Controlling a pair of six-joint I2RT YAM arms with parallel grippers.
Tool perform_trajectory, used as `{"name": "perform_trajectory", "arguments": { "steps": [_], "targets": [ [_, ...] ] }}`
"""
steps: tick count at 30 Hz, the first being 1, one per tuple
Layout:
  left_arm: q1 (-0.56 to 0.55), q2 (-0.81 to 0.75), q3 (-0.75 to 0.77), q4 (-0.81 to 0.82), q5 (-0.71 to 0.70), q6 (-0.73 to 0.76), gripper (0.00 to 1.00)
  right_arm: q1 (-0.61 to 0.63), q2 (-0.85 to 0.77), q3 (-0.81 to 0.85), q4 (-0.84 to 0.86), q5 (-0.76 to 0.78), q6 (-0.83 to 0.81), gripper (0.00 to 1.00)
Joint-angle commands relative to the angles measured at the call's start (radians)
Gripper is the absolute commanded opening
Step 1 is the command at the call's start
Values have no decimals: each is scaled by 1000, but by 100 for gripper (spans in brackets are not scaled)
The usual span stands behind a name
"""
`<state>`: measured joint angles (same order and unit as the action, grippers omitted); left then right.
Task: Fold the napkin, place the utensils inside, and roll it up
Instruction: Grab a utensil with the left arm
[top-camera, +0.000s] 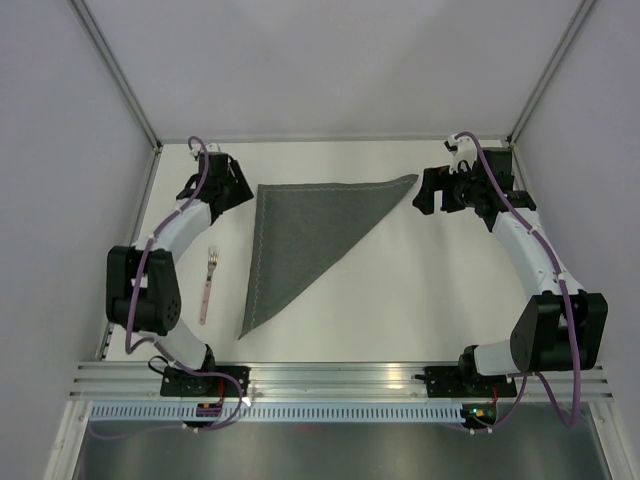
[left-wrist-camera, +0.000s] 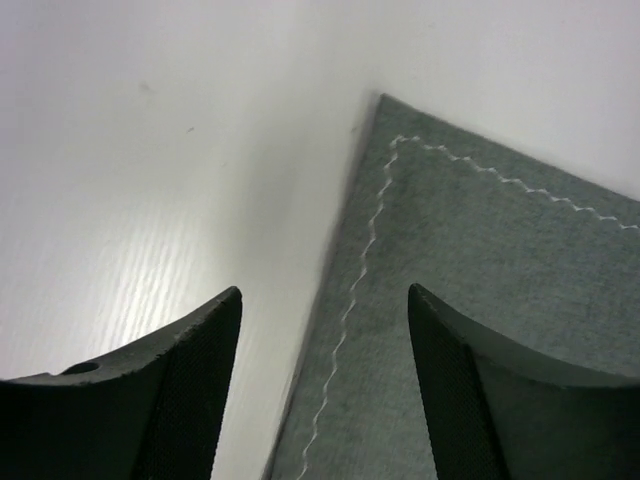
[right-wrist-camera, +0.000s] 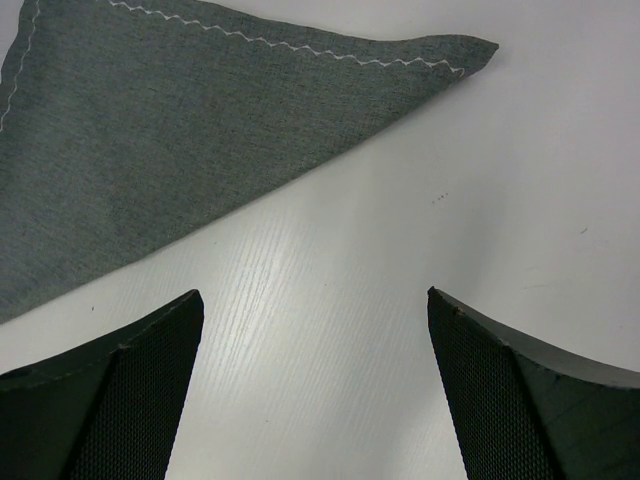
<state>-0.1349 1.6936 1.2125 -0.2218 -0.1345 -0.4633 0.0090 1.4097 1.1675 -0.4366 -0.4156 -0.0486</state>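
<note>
- The napkin (top-camera: 300, 235) lies flat on the counter (top-camera: 400, 300) between my two arms. It is folded on the diagonal into a triangle. One straight hem runs along its left side, another along its far side, and the folded edge slopes from the right tip down to the near-left tip.
- I judge the fold step complete. The layers sit flush, and no loose corner shows in any view.
- The stitched line (left-wrist-camera: 365, 250) turns at the far-left corner, and the cloth there looks flat and unwrinkled.
- My left tool (top-camera: 238, 190) hovers over that far-left corner. Its jaws stand apart and straddle the left hem, and they hold nothing.
- My right tool (top-camera: 425, 195) sits just beyond the right tip of the napkin, over bare counter. Its jaws are wide and empty, and they do not touch the cloth.
- A fork (top-camera: 207, 283) with a pink handle lies on the counter to the left of the napkin, near my left arm and clear of the cloth. I can see no other utensil in these views.
- Remaining steps, in my judgement:
  - pick up the fork;
  - lay it on the folded napkin;
  - roll the cloth around it.
- Neither the placing nor the rolling has begun, so the task is in its early part.
</note>
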Motion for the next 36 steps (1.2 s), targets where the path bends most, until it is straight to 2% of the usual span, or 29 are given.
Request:
{"name": "perform_trajectory", "arguments": {
  "steps": [1, 5, 8, 12, 14, 18, 22, 26, 33, 36],
  "targets": [
    [15, -171, -155, -108, -155, -57, 69, -3, -14, 27, -16, -32, 13, 97],
    [47, -310, -270, -215, -209, -129, 66, -3, -23, 31, -24, -60, 23, 97],
    [61, -344, -295, -327, -244, -175, 65, -1, -29, 31, -28, -72, 26, 97],
    [69, -388, -300, -430, -284, -170, 66, -1, -37, 29, -28, -81, 30, 97],
    [80, -390, -297, -451, -283, -122, 66, -3, -38, 29, -28, -87, 32, 97],
    [93, -348, -286, -449, -241, -2, 63, -3, -41, 29, -28, -94, 36, 97],
    [100, -254, -294, -450, -206, 84, 56, -1, -41, 27, -27, -94, 36, 97],
    [118, -194, -286, -452, -120, 103, 54, -1, -40, 24, -25, -91, 35, 97],
    [132, -66, -246, -472, -80, 117, 51, -3, -17, 26, -27, -94, 33, 97],
    [172, -31, -238, -473, -74, 121, 49, -3, -6, 27, -30, -94, 33, 97]
  ]
}}
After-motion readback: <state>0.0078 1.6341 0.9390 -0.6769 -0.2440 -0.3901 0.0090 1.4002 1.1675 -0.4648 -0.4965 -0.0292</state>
